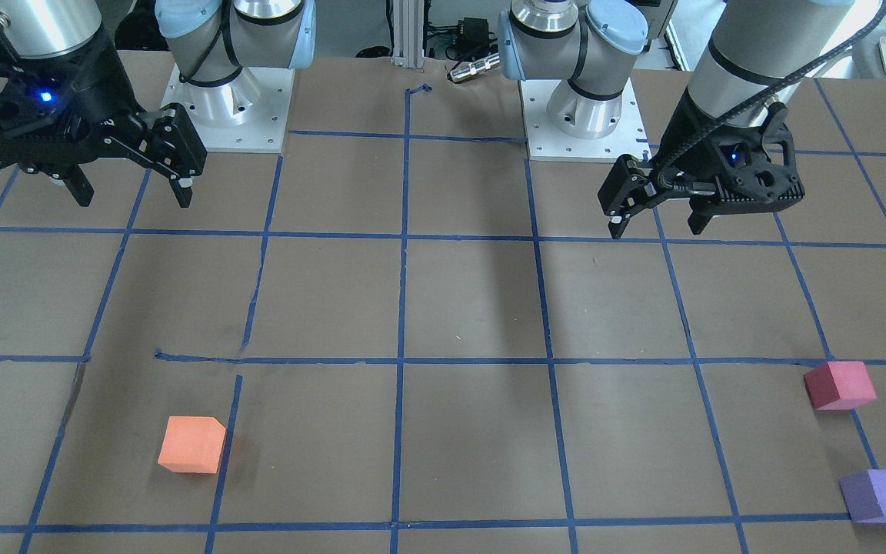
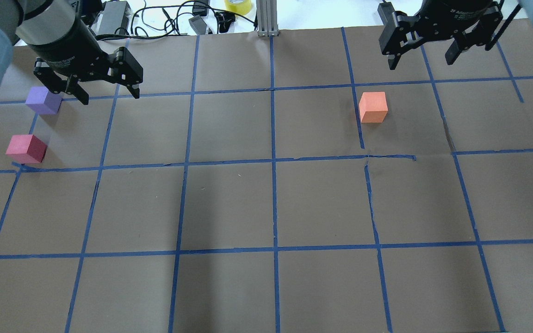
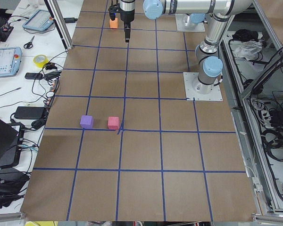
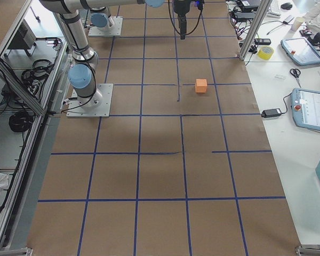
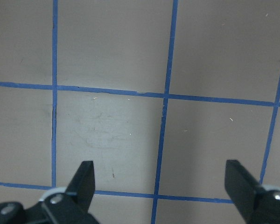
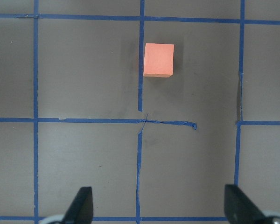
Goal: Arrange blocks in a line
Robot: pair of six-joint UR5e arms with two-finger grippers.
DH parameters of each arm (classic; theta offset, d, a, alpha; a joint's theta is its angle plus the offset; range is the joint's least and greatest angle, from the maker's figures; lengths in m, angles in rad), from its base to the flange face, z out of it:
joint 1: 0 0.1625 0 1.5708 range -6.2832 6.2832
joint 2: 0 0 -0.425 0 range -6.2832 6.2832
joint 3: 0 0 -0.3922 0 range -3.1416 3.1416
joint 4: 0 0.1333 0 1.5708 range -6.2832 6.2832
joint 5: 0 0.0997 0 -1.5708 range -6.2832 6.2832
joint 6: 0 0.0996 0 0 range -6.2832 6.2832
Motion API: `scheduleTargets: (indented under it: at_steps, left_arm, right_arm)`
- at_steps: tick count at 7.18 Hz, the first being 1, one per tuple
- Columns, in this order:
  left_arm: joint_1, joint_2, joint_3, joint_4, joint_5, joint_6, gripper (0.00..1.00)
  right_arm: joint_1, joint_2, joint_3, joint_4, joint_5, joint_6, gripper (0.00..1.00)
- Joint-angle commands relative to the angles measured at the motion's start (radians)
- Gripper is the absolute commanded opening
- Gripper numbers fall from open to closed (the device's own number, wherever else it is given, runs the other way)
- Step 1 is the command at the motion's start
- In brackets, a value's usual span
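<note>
The orange block (image 2: 373, 107) lies on the brown table on the right side; it also shows in the right wrist view (image 6: 158, 59) and the front view (image 1: 191, 444). The purple block (image 2: 43, 100) and the pinkish-red block (image 2: 26, 149) lie close together, apart, at the far left (image 1: 880, 496) (image 1: 839, 385). My left gripper (image 2: 109, 96) hovers open and empty just right of the purple block (image 1: 656, 228) (image 5: 161, 186). My right gripper (image 2: 420, 62) hovers open and empty short of and right of the orange block (image 1: 134, 200) (image 6: 158, 207).
Blue tape lines (image 2: 273, 162) divide the table into squares. The two arm bases (image 1: 231, 115) (image 1: 581, 115) stand at the robot's edge. A metal post (image 2: 266, 18), cables (image 2: 164, 18) and a yellow tape roll (image 2: 238, 5) lie past the far edge.
</note>
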Motion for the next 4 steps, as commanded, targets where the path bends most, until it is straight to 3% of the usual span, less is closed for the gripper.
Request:
scheduleTargets:
  at_steps: [1,4]
  left_arm:
    - [0.000,0.000,0.000,0.000,0.001,0.001,1.00]
    - [0.000,0.000,-0.002,0.000,0.001,0.001,1.00]
  right_arm:
    - [0.000,0.001,0.002,-0.006,0.003,0.001,1.00]
    - [-0.003,0.001,0.006,-0.006,-0.008,-0.019,1.00]
